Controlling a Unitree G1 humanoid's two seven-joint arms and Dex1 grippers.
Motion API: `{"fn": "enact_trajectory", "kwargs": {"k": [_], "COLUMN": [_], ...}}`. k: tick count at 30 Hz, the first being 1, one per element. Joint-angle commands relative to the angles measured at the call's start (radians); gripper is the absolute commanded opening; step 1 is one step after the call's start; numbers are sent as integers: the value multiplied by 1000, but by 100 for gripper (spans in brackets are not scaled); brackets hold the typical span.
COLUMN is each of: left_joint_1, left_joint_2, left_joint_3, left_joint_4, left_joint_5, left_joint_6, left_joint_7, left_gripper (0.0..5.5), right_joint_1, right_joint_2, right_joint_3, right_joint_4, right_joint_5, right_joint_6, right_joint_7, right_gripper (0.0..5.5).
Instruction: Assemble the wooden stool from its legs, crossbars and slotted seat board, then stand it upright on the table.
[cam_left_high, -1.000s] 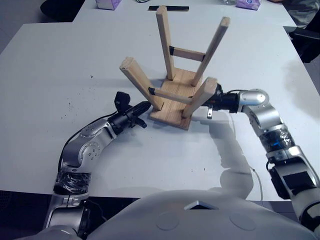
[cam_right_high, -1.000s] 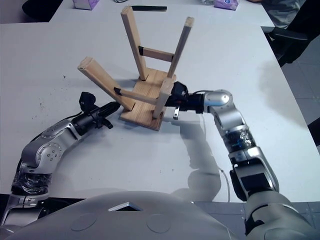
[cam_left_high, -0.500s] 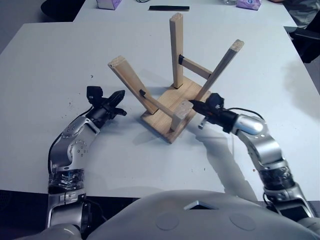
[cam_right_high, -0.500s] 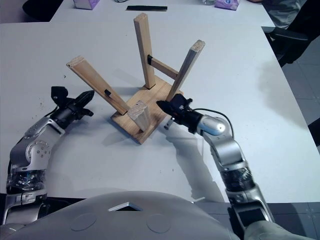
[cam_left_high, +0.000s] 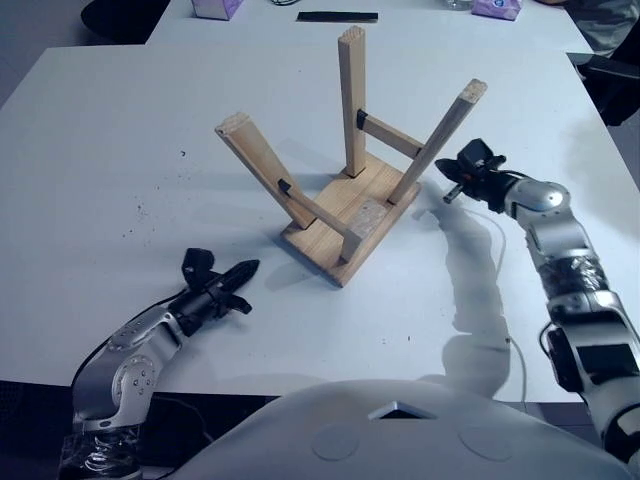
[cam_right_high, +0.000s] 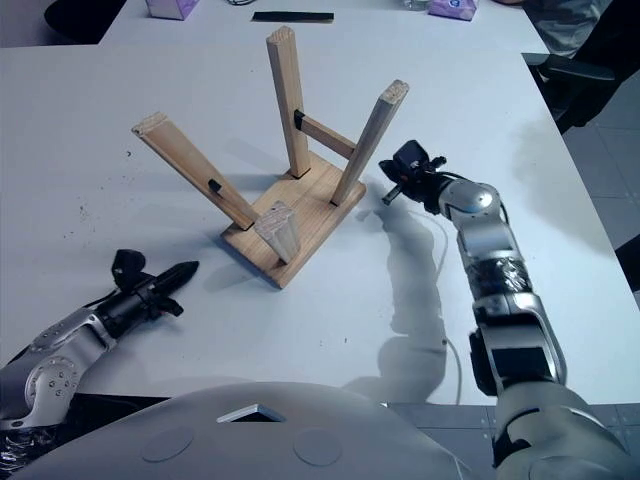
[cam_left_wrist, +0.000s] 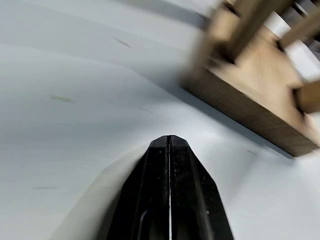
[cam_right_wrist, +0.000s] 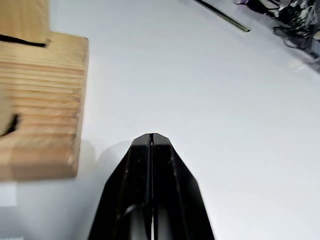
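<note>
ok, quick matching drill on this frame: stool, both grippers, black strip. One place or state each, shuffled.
1. stool
2. left gripper
3. right gripper
4. black strip

A. far side, beyond everything else
B. upside down
C. shut, low on the robot's left, well clear of the wood
D. shut, on the robot's right, close by an upturned corner post

Pairs: 1-B, 2-C, 3-D, 4-A

This looks like an office or meeting room used as a lab. A large plain white table (cam_left_high: 100, 150) has a second table (cam_left_high: 260, 30) just behind it. A black office chair (cam_left_high: 612, 75) stands at the side, 2 small purple boxes (cam_left_high: 216, 8) sit on the far table, and the floor (cam_left_high: 35, 50) is grey.
</note>
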Motion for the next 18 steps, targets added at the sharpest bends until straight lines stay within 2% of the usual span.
{"fn": "enact_trajectory", "kwargs": {"k": [1,4,8,12,18], "left_joint_1": [-61,-134,-194,-215,-124], "left_joint_2": [-24,-49,-72,-78,-74], "left_joint_3": [-153,-192,-181,-154,-97], "left_joint_4": [-29,27,104,160,98], "left_joint_5": [48,87,133,154,140], "left_joint_6": [31,19,-18,-56,-76], "left_joint_7": [-1,27,54,59,74], "left_gripper": [2,2,2,2,2], "right_joint_1": [-136,-140,-56,143,385], "right_joint_2": [96,93,42,-28,-124], "right_joint_3": [65,87,72,63,8], "right_joint_4": [289,343,232,-72,-501], "right_joint_5": [-70,-95,-60,6,97], "right_joint_6": [-112,-171,-183,-82,137], "right_joint_7": [63,131,230,304,288], "right_gripper": [0,0,0,0,0]}}
